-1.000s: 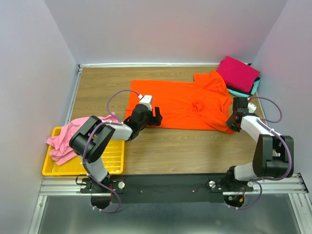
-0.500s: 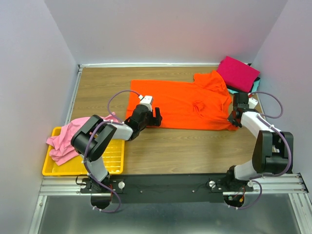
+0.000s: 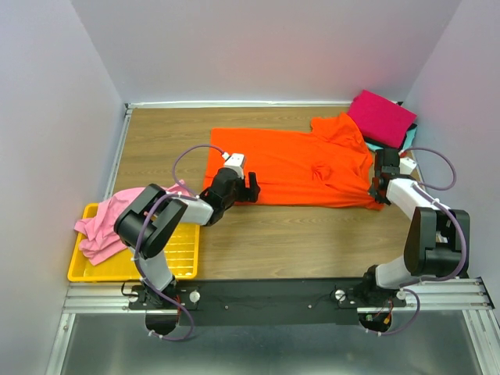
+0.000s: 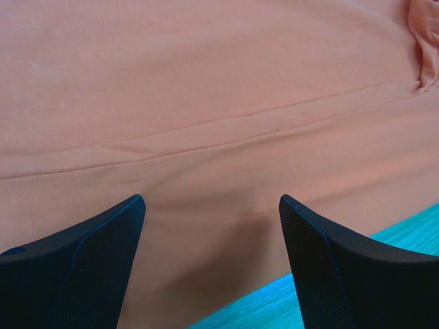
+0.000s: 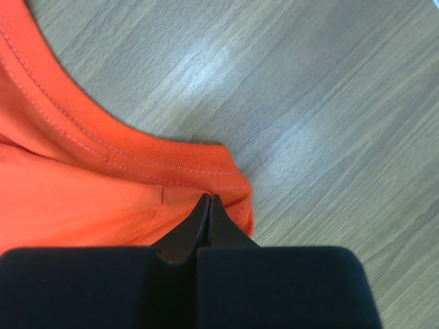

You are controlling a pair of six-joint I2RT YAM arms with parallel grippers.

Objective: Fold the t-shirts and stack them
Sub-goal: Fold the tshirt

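Note:
The bright orange t-shirt (image 3: 289, 164) lies spread across the middle of the table. My left gripper (image 3: 251, 187) is open, with its fingers low over the shirt's near left hem. The left wrist view shows the gripper (image 4: 211, 202) with orange cloth (image 4: 206, 103) between the spread jaws. My right gripper (image 3: 378, 195) is shut on the shirt's near right corner. In the right wrist view the closed tips (image 5: 209, 199) pinch the cloth (image 5: 82, 185) just below the ribbed collar band. The light pink t-shirt (image 3: 109, 219) is bunched at the left. The folded magenta t-shirt (image 3: 381, 117) lies on a teal one (image 3: 387, 148) at the back right.
The yellow mesh tray (image 3: 180, 258) sits at the near left under the pink shirt. A raised rail (image 3: 234, 104) runs along the table's near edge and walls close in the sides. Bare wood (image 3: 297, 242) lies between the orange shirt and the arm bases.
My right gripper has moved a little right and away from the bases, drawing the orange shirt's near right corner outward and tauter. The left gripper has not moved.

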